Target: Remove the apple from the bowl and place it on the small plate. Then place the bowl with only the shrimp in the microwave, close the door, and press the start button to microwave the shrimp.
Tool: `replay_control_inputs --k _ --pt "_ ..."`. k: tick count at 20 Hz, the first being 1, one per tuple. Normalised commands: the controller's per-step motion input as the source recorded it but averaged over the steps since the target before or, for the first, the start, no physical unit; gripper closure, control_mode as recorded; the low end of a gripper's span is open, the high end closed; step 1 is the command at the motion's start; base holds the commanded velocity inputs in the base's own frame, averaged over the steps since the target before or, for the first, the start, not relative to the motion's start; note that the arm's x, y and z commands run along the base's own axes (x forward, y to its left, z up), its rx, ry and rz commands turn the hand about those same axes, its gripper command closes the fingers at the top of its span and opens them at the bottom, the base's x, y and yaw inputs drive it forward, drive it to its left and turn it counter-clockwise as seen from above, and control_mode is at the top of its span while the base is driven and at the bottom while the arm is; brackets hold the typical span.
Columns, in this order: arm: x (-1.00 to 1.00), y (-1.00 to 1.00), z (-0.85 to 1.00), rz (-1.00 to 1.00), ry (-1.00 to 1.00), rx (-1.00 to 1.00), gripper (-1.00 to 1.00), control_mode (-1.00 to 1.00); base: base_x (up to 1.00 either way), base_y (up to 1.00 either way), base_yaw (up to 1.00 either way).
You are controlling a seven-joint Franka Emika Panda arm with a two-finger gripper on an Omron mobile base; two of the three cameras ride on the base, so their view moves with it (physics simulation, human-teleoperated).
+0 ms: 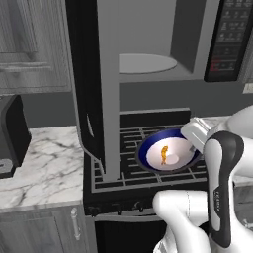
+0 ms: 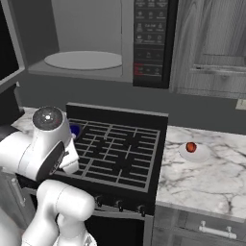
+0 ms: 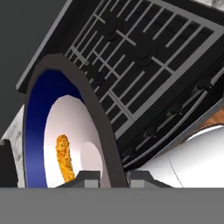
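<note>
One thing is in the gripper (image 3: 106,176) now: the round shallow bowl (image 1: 169,153), dark blue outside and on its rim, white inside. In the hand view the two dark finger tips sit on either side of the rim, one inside and one outside, closed tight on that thin edge. The bowl is over the black stove grate (image 2: 120,153); whether it rests on the grate or is just lifted off it cannot be told.

Judging by its look, the bowl is stiff and glazed, so probably smooth and slippery at the rim, and light enough for an edge pinch. Held at one side only, it will want to tip, and the tiny curved orange shrimp (image 1: 164,154) lying loose on the white inside could slide, so keeping it level matters. The rim is the only sensible hold.

The small red-orange apple (image 2: 191,147) already sits on the flat pale grey-white small plate (image 2: 198,155), on the marble counter right of the stove. Above, the grey microwave (image 2: 86,43) stands with its tall dark-windowed door (image 1: 91,84) swung open and the round grey turntable (image 1: 147,63) bare.
</note>
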Motion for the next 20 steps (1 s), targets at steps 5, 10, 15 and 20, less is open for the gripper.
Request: replay_control_inputs --k 5,10,15,20 --pt "0.00 -0.02 0.34 -0.01 -0.37 0.09 1.00 -1.00 0.00 0.00 0.00" --pt "0.00 0.02 0.69 -0.19 -0.34 0.08 1.00 -1.00 0.00 0.00 0.00" --pt "0.00 0.35 0.61 -0.30 -0.19 0.02 1.00 -1.00 0.00 0.00 0.00" --pt "0.00 0.46 0.75 -0.33 -0.08 0.00 1.00 -1.00 0.00 0.00 0.00"
